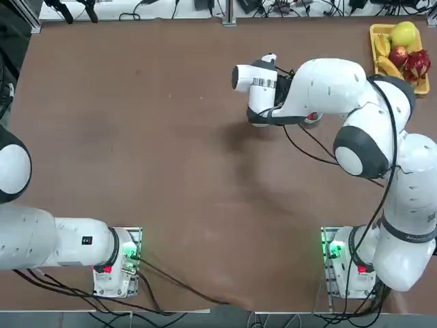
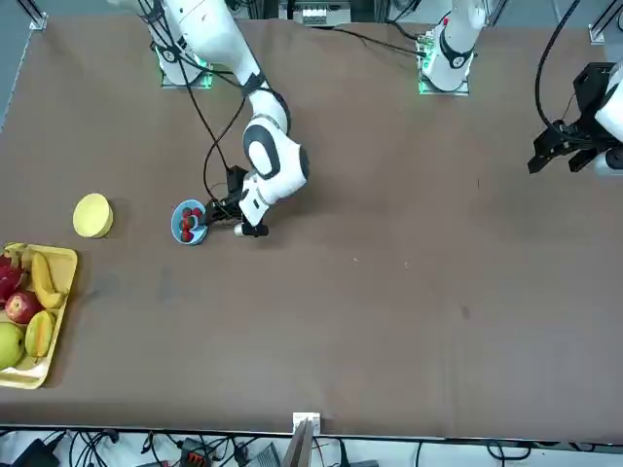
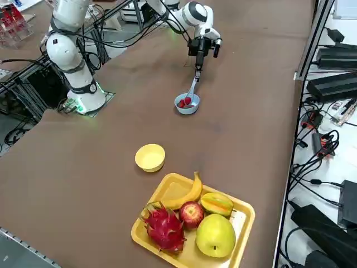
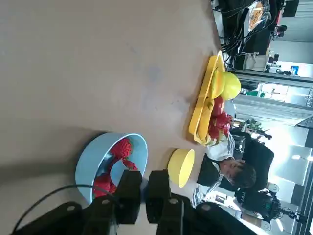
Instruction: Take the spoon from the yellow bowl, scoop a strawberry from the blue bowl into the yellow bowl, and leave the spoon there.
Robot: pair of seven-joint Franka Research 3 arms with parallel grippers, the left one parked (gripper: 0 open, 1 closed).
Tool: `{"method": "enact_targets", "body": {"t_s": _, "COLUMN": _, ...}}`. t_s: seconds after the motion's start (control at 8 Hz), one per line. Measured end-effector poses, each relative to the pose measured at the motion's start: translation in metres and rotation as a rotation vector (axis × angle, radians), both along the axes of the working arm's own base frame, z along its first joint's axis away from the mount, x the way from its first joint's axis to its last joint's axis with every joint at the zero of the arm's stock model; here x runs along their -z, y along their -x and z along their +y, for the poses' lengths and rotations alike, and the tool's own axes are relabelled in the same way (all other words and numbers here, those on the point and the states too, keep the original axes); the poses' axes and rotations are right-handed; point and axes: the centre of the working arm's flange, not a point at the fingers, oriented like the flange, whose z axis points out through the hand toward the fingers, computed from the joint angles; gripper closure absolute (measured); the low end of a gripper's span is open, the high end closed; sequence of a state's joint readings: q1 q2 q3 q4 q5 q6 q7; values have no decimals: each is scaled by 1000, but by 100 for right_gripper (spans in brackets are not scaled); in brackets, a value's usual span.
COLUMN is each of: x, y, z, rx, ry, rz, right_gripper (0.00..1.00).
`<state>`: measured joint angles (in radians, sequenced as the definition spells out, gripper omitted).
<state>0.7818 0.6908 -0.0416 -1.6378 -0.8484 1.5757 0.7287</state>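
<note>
Spoon (image 3: 192, 89) is clamped by its handle in the right gripper (image 3: 198, 66), held steeply with its tip dipped into the blue bowl (image 3: 187, 104) among the strawberries (image 3: 184, 102), probably so one can be dug under. Yellow bowl (image 3: 150, 157) is parked well apart, beside the fruit tray (image 3: 240, 237), nothing seen in it yet

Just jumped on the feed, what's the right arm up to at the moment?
The right gripper is shut on the spoon and has its tip down in the blue bowl, among the strawberries. Nothing is scooped out yet as far as the views show. The yellow bowl sits apart from it and looks empty, nearer the fruit tray. A person shows in the room beyond the table.
</note>
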Motion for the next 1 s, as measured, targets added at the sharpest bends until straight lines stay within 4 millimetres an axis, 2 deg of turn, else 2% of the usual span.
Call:
{"method": "enact_targets", "body": {"t_s": 0.62, "x": -5, "y": 2, "z": -2, "rx": -5, "ry": 64, "rz": -14, "right_gripper": 90}}
{"method": "enact_targets", "body": {"t_s": 1.0, "x": -12, "y": 1, "z": -14, "rx": 35, "ry": 145, "rz": -22, "right_gripper": 90}}
